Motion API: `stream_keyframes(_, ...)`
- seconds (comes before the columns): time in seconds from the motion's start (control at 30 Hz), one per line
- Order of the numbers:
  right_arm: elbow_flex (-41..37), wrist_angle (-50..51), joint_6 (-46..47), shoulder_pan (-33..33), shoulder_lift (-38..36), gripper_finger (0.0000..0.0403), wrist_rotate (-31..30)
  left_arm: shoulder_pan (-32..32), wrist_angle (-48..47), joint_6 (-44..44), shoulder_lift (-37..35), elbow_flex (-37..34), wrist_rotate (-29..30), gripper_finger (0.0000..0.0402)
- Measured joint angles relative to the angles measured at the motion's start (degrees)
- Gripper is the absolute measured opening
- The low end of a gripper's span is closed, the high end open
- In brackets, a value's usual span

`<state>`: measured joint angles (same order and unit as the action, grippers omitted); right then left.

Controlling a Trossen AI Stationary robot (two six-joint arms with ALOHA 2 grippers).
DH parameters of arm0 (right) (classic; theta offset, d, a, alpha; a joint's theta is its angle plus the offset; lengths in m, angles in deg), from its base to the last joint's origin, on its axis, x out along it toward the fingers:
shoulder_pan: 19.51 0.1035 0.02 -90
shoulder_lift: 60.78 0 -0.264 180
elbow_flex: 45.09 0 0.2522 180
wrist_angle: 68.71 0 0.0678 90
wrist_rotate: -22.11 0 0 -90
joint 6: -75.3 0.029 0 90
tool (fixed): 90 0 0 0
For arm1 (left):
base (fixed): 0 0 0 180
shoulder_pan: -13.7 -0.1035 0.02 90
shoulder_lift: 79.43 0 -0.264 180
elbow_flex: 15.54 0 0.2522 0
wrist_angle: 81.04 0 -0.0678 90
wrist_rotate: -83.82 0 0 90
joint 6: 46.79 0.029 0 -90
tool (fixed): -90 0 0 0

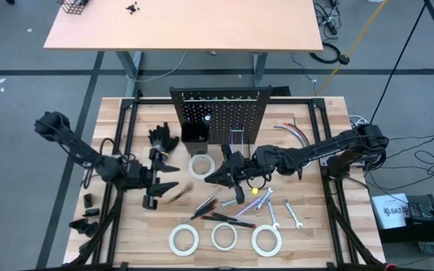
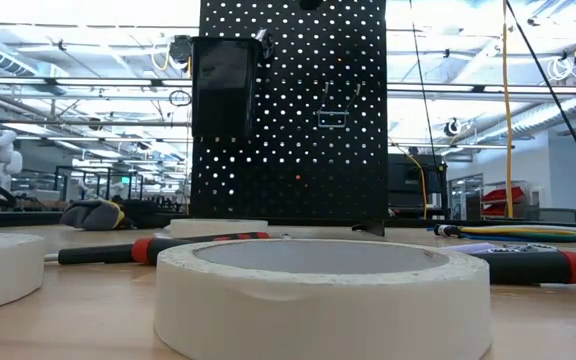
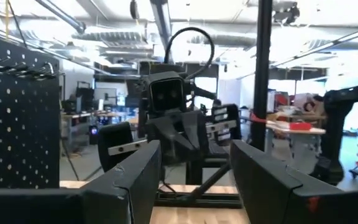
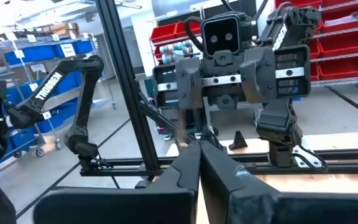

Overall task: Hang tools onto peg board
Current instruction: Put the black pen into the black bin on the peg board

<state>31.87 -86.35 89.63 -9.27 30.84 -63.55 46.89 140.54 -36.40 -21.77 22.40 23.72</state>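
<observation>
We see the peg board point(image 1: 221, 114) upright at upper centre of the high view; tools point(image 1: 236, 214) lie scattered below it; the left gripper point(image 1: 173, 187), centre-left, is half open and empty; the right gripper point(image 1: 209, 178), mid-frame, is pinched closed, empty.

peg board point(image 1: 218, 114) at table rear | tape rolls point(image 1: 224, 236) in front | screwdrivers point(image 1: 215, 211) between

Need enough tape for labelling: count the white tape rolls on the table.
4. Three along the near edge: tape roll, second roll, third roll. A fourth roll lies before the peg board. None seems hidden.
</observation>
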Motion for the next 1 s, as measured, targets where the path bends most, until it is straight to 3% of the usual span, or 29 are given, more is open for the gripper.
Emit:
stream_keyframes(0.2,0.0,0.13,-0.72,0.0,0.0,0.0001,0.08,-0.86,-0.41,0.44,3.88,2.29,-2.4,0.0196)
stream_keyframes(0.37,0.0,7.34,1.62,0.21,0.0,0.0001,-0.06,1.04,-12.4,-6.61,-0.46,2.26,0.94,0.0196)
stream_keyframes(0.5,0.0,14.86,3.13,1.33,0.07,0.0001,-3.09,3.76,-33.64,-21.31,-7.07,2.24,-0.82,0.0196)
stream_keyframes(0.7,0.0,16.68,3.25,2.37,0.88,0.0001,-3.18,7.14,-64.28,-54.97,-13.99,2.21,-9.19,0.0196)
stream_keyframes(0.83,0.02,16.08,3.75,2.21,1.99,0.0001,-3.38,10.06,-74.77,-74.31,-13.8,2.18,-20.41,0.0196)
stream_keyframes(1.0,0.02,15.68,4.12,2.12,3.94,0.0001,-3.16,13.69,-84.83,-84.23,-10.3,5.95,-29.25,0.0186)
